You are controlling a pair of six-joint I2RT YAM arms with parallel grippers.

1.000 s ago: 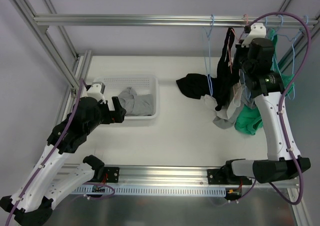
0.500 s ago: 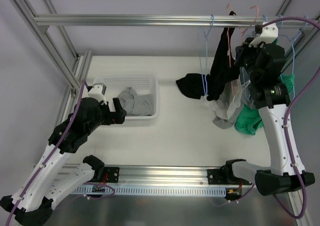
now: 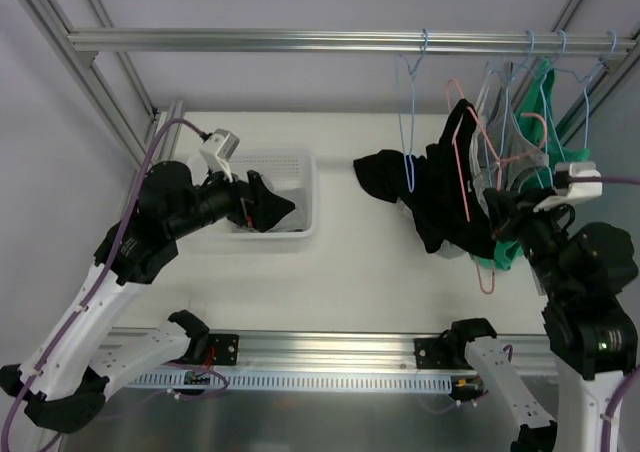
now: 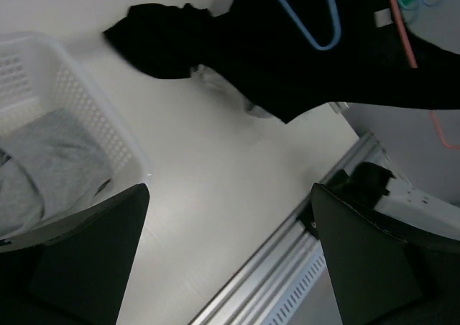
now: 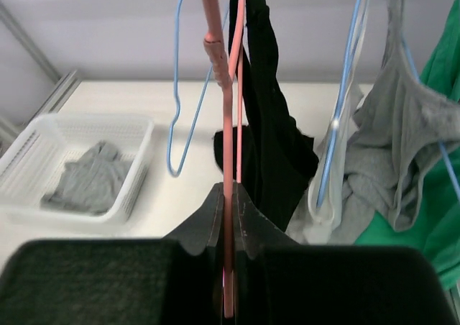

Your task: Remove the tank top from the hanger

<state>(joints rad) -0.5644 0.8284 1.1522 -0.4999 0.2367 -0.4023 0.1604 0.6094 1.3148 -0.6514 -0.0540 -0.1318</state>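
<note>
We log: right gripper (image 5: 228,199) clamped on pink hanger (image 5: 227,124) bearing black tank top (image 5: 272,149), centre frame; left gripper (image 4: 228,257) spread wide.

The soft fabric tank top (image 5: 269,138) is plain black, with no print. It hangs on a thin wire hanger (image 5: 228,159) of salmon pink. The neighbouring wire hangers (image 3: 408,170) are light blue. Beside them droop a heather-grey knit garment (image 5: 402,138) and a vivid green one (image 5: 431,217). The rectangular plastic basket (image 4: 79,116) is white, patterned with a grid of small holes, and holds a crumpled mottled grey cloth (image 4: 50,145). The flat tabletop (image 4: 208,188) is plain off-white.
</note>
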